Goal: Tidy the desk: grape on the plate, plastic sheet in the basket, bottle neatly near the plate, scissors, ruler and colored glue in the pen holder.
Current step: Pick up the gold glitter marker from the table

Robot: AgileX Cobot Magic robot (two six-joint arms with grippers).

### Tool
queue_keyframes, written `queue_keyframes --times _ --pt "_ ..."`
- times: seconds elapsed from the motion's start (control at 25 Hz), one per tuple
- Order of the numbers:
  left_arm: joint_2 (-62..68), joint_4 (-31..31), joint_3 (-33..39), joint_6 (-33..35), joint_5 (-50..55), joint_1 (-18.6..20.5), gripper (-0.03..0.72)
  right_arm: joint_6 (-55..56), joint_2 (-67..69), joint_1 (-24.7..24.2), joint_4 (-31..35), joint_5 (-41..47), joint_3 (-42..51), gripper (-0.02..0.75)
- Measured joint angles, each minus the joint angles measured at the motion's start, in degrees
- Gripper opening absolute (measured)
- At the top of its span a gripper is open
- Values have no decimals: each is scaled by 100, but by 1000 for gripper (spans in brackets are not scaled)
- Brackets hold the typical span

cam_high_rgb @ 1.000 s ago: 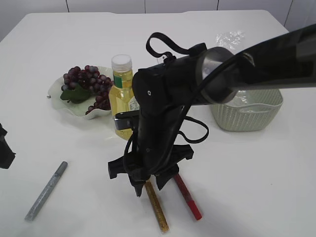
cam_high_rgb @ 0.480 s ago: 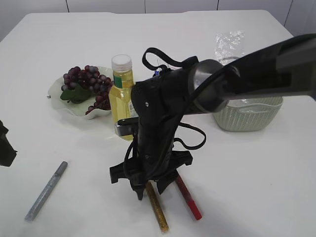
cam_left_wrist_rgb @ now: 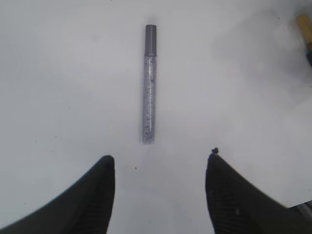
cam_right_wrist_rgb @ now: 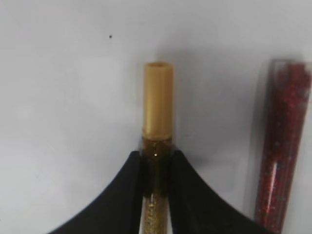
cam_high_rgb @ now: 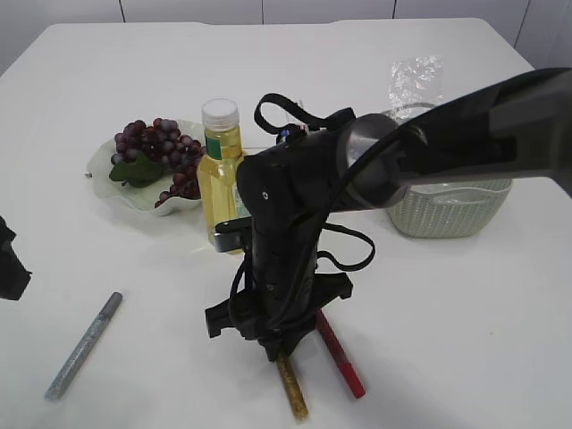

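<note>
**Gold glitter pen pinched on the white desk**

Although the clear plastic bottle of yellow liquid (cam_high_rgb: 219,161) wears a green-and-white label, none of its writing is legible to me. My right gripper (cam_right_wrist_rgb: 156,168) has its black fingers (cam_right_wrist_rgb: 127,195) clamped on the slim gold glitter pen (cam_right_wrist_rgb: 158,112), just below its plain tan cap; the pen lies flat on the large white tabletop (cam_high_rgb: 447,322). Just beside it lies the slim red glitter pen (cam_right_wrist_rgb: 282,141), its barrel speckled. My left gripper (cam_left_wrist_rgb: 158,168) hangs with jaws apart above the slim silver glitter pen (cam_left_wrist_rgb: 149,83), which has a grey cap. The dark purple grape bunch (cam_high_rgb: 156,152) sits on the pale green ruffled plate (cam_high_rgb: 103,174), beside the bottle.
</note>
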Motion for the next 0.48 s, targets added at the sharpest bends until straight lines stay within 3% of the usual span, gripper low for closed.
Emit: queue_keyframes --times 0.24,0.48 --pt "0 -17 0 0 -9 0 433 -152 0 0 -64 87 -19 62" --pt "0 -17 0 0 -13 0 433 -566 -11 0 211 195 -19 51"
